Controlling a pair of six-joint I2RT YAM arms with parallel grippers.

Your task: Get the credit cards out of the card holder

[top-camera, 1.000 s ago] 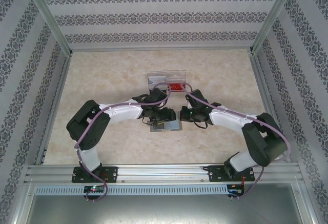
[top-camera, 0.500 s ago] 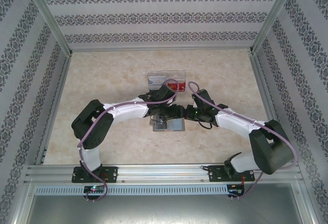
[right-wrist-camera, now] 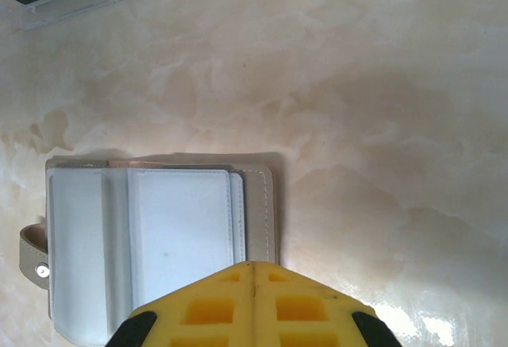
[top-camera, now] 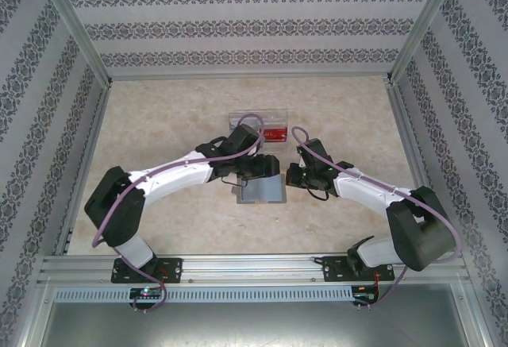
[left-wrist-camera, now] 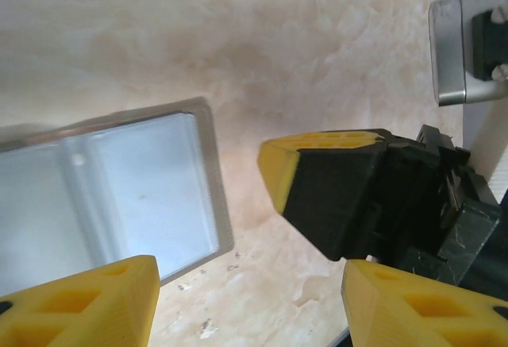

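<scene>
Card holder (right-wrist-camera: pixel 258 212) lies opened flat on the table (right-wrist-camera: pixel 381 85) with its pockets (right-wrist-camera: pixel 178 236) facing up. That makes sense, since it's the only way a fingertip can reach the card edges. Left gripper (left-wrist-camera: pixel 250 287) hovers low over the table with jaws roughly half open and nothing between them. The holder sits off to one side of its fingers, untouched. It looks staged to drop and pinch, or to pin the cover down. The pockets read plain pale blue-grey and I can't tell if a card is inside. A thin pinkish line along the holder's far edge might be one, not sure. Right gripper (right-wrist-camera: pixel 254 283) is clenched and empty, with its tip aimed at the holder. In the left wrist view that tip sits just beside the holder's edge, with bare table between them. In its own view the tip overlaps the holder's near edge, so I can't call contact, though probably none. To me the closed tip looks meant for poking or sliding rather than grabbing. Beyond both grippers, the clear box (top-camera: pixel 258 118) has a red card (top-camera: pixel 275 133) in it, so my guess is extraction is partly done.
</scene>
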